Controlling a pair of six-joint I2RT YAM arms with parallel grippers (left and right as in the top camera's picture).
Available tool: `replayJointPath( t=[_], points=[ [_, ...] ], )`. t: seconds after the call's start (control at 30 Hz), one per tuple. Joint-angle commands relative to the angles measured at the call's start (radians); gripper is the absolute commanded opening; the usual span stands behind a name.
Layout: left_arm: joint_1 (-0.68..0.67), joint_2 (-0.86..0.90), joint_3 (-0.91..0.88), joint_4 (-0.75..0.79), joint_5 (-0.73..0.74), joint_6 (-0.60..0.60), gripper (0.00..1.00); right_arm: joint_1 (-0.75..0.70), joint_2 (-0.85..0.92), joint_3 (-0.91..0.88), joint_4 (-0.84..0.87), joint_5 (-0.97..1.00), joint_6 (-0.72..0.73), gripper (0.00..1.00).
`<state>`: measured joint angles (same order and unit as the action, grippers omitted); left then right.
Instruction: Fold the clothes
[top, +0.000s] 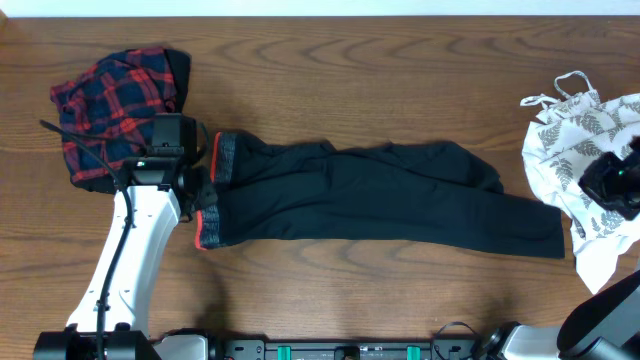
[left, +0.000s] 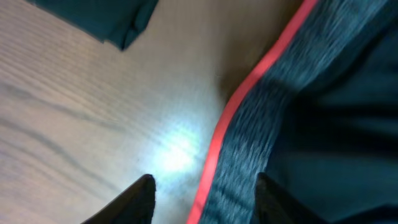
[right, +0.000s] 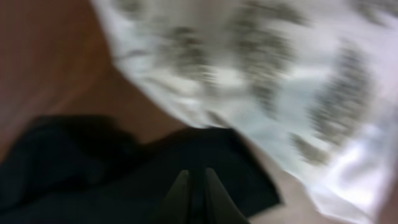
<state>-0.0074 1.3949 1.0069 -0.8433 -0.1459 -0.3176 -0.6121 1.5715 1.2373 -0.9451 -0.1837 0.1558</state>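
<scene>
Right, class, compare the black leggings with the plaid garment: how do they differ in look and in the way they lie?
The leggings are plain black with a grey-and-red waistband; the plaid garment is checked red and navy. The leggings lie stretched out long and fairly flat; the plaid garment lies folded in a compact rectangle. Both are soft clothes resting on the wooden table.

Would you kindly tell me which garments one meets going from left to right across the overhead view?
red-navy plaid piece → black leggings, waistband end first → white leaf-print top
</scene>
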Motion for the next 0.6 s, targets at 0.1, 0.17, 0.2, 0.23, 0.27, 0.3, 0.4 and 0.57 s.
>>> replayJointPath(
  t=[0.1, 0.17, 0.2, 0.23, 0.27, 0.3, 0.4, 0.57],
  points=[
    [0.002, -0.051, 0.016, 0.187, 0.141, 0.009, 0.24, 0.054, -0.016, -0.005, 0.018, -0.435, -0.223, 0.04],
    [0.002, -0.050, 0.016, 0.261, 0.200, 0.009, 0.13, 0.100, -0.016, -0.005, 0.018, -0.449, -0.242, 0.03],
    [0.002, -0.048, 0.016, 0.294, 0.221, 0.008, 0.11, 0.130, -0.016, -0.005, 0.019, -0.449, -0.245, 0.02],
    [0.002, -0.046, 0.016, 0.318, 0.233, 0.009, 0.09, 0.165, -0.016, -0.005, 0.022, -0.449, -0.259, 0.02],
    [0.002, -0.043, 0.016, 0.338, 0.237, 0.008, 0.08, 0.199, -0.016, -0.005, 0.027, -0.447, -0.269, 0.02],
    [0.002, -0.040, 0.016, 0.354, 0.237, 0.009, 0.07, 0.241, -0.015, -0.005, 0.040, -0.435, -0.269, 0.03],
    [0.002, -0.029, 0.016, 0.364, 0.241, 0.008, 0.07, 0.341, -0.010, -0.005, 0.096, -0.333, -0.212, 0.02],
    [-0.024, 0.008, 0.015, 0.364, 0.304, 0.009, 0.06, 0.469, 0.041, -0.005, 0.189, -0.232, -0.108, 0.01]
  ],
)
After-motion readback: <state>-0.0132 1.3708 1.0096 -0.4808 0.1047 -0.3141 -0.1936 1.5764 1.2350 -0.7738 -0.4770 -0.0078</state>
